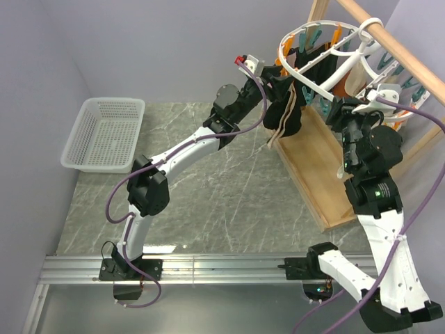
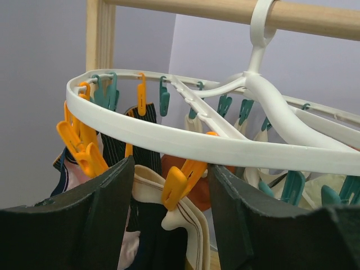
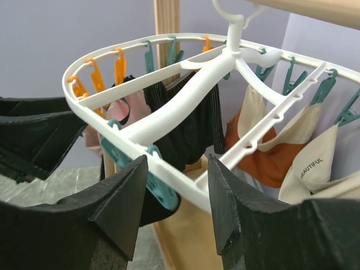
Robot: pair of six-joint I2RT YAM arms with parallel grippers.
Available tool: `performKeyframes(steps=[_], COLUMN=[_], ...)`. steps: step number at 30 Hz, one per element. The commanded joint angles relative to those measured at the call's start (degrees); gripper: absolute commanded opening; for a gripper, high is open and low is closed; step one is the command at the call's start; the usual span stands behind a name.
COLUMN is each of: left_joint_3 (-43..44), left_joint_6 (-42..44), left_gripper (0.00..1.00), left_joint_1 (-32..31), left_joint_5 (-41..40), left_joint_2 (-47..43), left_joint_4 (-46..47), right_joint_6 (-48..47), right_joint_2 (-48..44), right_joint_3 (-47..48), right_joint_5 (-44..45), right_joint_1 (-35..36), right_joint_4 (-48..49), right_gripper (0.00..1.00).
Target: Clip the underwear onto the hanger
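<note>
The round white hanger (image 1: 327, 43) hangs by its hook from the wooden rod. The black underwear with a tan waistband (image 1: 287, 115) hangs from its near-left rim. In the left wrist view an orange clip (image 2: 180, 183) is shut on the waistband (image 2: 194, 225) just under the hanger rim (image 2: 225, 147). My left gripper (image 2: 171, 194) is open, with the clip between its fingers and apart from both. My right gripper (image 3: 177, 194) is open, its fingers either side of the hanger rim (image 3: 185, 188) and a teal clip (image 3: 163, 185). Black fabric hangs below that clip.
A white mesh basket (image 1: 104, 132) stands at the far left. The wooden rod (image 1: 400, 49) and post rise from a wooden base board (image 1: 320, 167) at the right. Cream, rust-brown (image 3: 264, 154), pink (image 3: 121, 109) and striped black garments hang on other clips.
</note>
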Motion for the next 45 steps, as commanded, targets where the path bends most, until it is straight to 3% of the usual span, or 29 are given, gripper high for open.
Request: performKeyframes(steps=[1,10,17,27,31,38,45], left_joint_3=[1.44,-2.07,-2.77,-10.33,-17.09,-25.1,-22.21], left_joint_6=[-0.83,-1.45,-1.98,-3.82,-5.93,-4.79,-7.52], left_gripper=[0.6,0.61,0.62,0.65,0.65,0.66,0.66], left_joint_1=[0.5,0.76,0.94,0.94,0.5,-4.86,-9.87], left_joint_5=[1.03,2.87,4.01,6.91,9.63,11.49,9.2], left_joint_2=[-0.64,-2.92,-3.71,-9.24,-13.2,-16.64,-10.42], left_joint_4=[1.75,2.55,2.72,4.56,8.86,12.47,17.66], right_joint_6=[0.18,2.46,3.96,6.5,7.21,7.91,8.18], right_joint_2=[1.59,4.49,6.6,8.8,9.41,9.77,10.12], right_joint_3=[0.69,2.71,4.64,5.7,6.23,6.14,6.58], right_joint_5=[-2.0,-7.88,-11.23,-14.57,-15.36,-15.89,-16.15], right_joint_1=[-1.74,-6.13,-8.16,-9.12,-9.3,-9.48,-9.56], right_joint_4=[3.51,2.55,1.67,0.96,0.61,0.52,0.0], right_gripper=[0.54,0.43,0.41,0.4,0.4,0.4,0.39])
